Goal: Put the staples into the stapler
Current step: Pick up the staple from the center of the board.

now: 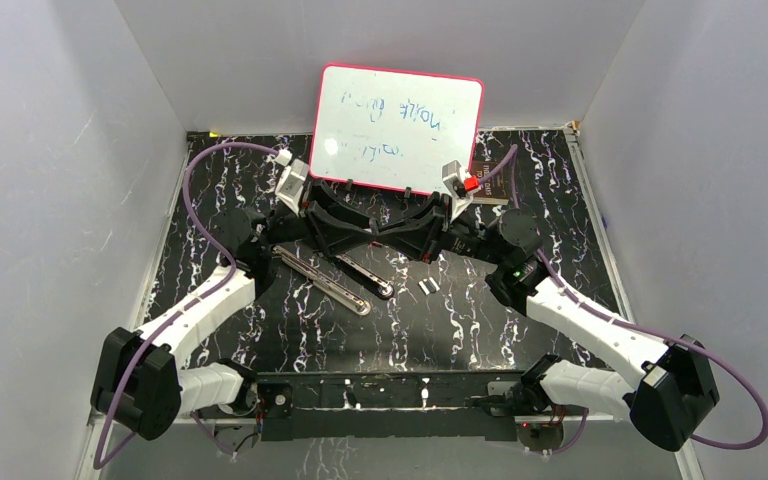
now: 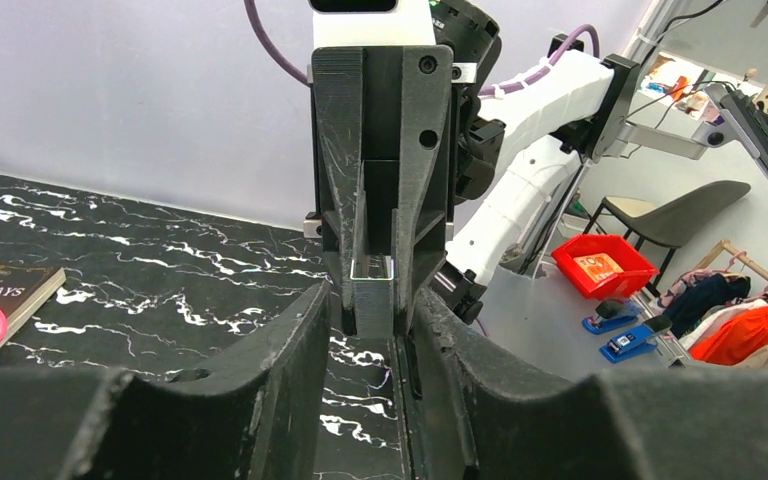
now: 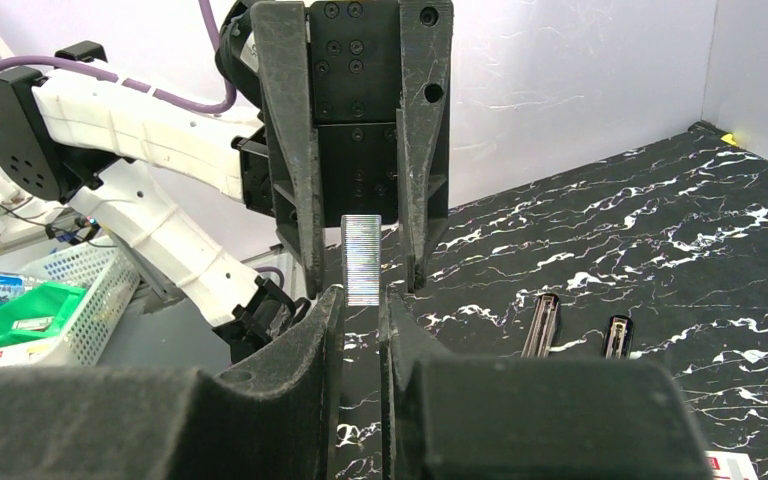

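**Desk:** What are the containers holding?

**Photographer:** Off the table, a red bin [image 2: 620, 285] is holding a small orange-and-white packet, and a green thing inside a white basket [image 3: 95, 265] is carrying a small white box with red on it. On the table [image 1: 460, 320], the stapler [image 1: 325, 280] is lying splayed open left of centre, with its two halves spread apart. I cannot tell whether its rail is holding anything.

**Desk:** And the arms?

**Photographer:** Both are reaching inward and meeting nose to nose over the middle of the table, in front of the whiteboard [image 1: 397, 128]. The right gripper [image 3: 362, 300] is clenching a strip of the staples [image 3: 364, 258], which is standing upright between its fingertips, above the table and just beyond the stapler. The left gripper [image 2: 372, 305] is facing it with its jaws parted. Its fingers [image 3: 312, 250] are straddling the strip, with a gap showing on each side.

**Desk:** Anything else lying about?

**Photographer:** Two short loose strips [image 1: 425, 287] are sitting on the table just right of the stapler.
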`<state>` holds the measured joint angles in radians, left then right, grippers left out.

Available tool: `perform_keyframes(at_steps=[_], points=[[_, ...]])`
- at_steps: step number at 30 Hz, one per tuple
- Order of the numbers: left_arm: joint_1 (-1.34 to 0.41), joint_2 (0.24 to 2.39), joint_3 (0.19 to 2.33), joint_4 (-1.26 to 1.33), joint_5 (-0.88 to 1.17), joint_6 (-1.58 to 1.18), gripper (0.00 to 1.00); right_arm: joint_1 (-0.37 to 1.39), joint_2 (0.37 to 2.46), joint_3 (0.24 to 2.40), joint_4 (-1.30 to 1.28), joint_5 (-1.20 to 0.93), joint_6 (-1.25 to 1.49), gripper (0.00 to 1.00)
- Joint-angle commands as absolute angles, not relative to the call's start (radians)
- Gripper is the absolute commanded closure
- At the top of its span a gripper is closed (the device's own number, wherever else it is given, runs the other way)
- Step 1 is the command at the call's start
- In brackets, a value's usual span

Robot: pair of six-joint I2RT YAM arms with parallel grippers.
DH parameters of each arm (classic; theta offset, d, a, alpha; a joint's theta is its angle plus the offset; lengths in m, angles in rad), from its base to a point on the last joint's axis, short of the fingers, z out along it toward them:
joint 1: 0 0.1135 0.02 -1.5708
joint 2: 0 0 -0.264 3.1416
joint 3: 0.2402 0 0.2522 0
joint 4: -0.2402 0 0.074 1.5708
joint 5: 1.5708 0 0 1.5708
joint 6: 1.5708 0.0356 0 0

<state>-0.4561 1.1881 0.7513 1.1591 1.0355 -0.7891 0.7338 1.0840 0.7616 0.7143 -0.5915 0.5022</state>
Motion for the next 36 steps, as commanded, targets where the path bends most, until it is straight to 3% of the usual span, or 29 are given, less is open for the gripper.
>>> perform_keyframes(at_steps=[1, 9, 15, 20, 24, 28, 32, 36], points=[[-0.464, 1.187, 0.789, 1.250, 1.028, -0.795, 0.68, 0.738, 1.075, 0.809, 0.775, -0.603, 0.511, 0.98], [-0.466, 1.190, 0.796, 1.249, 1.028, -0.802, 0.82, 0.737, 1.075, 0.806, 0.772, -0.598, 0.510, 0.98], [-0.467, 1.187, 0.798, 1.249, 1.026, -0.807, 1.00, 0.737, 1.071, 0.803, 0.769, -0.592, 0.506, 0.95], [-0.467, 1.189, 0.804, 1.250, 1.036, -0.811, 1.00, 0.736, 1.056, 0.797, 0.765, -0.592, 0.493, 0.73], [-0.468, 1.194, 0.816, 1.250, 1.067, -0.800, 1.00, 0.737, 0.992, 0.790, 0.667, -0.585, 0.428, 0.48], [-0.466, 1.205, 0.835, 1.213, 1.112, -0.752, 1.00, 0.738, 0.870, 0.795, 0.476, -0.519, 0.312, 0.38], [-0.467, 1.213, 0.861, 0.977, 1.137, -0.614, 1.00, 0.738, 0.735, 0.811, 0.307, -0.283, 0.234, 0.35], [-0.498, 1.189, 0.964, 0.339, 1.027, -0.177, 1.00, 0.738, 0.701, 0.842, 0.139, 0.152, 0.255, 0.35]])
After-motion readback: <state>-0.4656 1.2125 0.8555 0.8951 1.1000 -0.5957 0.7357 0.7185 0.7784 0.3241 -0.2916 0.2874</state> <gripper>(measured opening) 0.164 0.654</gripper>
